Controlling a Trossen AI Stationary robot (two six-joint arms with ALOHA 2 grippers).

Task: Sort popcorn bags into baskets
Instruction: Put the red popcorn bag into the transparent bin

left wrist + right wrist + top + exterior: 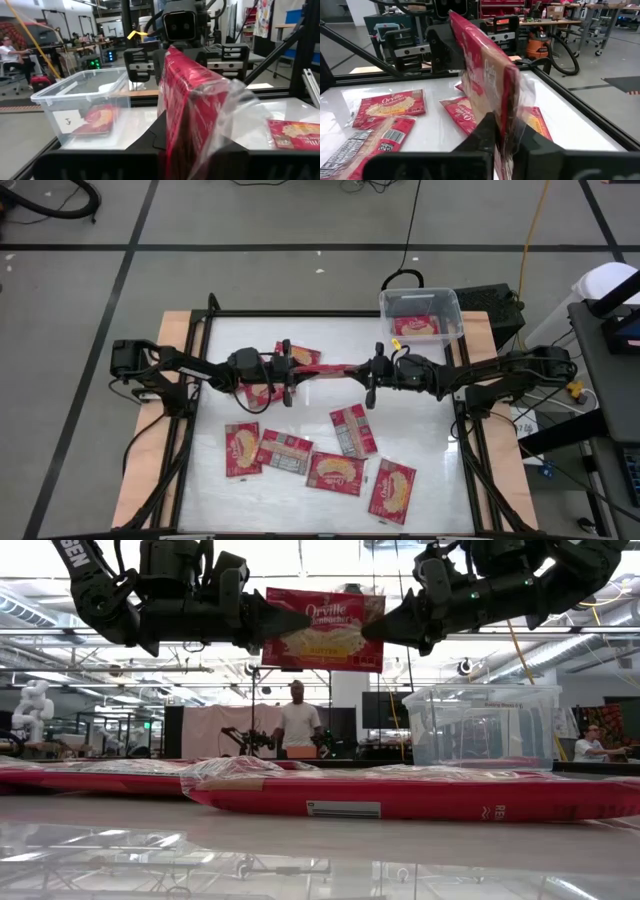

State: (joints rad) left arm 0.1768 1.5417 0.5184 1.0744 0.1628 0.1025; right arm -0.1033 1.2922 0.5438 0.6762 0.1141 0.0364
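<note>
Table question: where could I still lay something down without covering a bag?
The table is bare right of the bag row and behind the held bag, towards the clear bin. The near middle is crowded.

One red popcorn bag [323, 630] hangs upright above the worktop, edge-on from above, pinched at its ends between the left tool [287, 372] and the right tool [371, 374]. Five more bags [340, 471] lie flat on the near part of the worktop, some overlapping, two [352, 430] showing their greyish printed backs. Others lie under the left arm. The clear basket [421, 317] sits at the far right corner with a bag [417, 326] inside.
</note>
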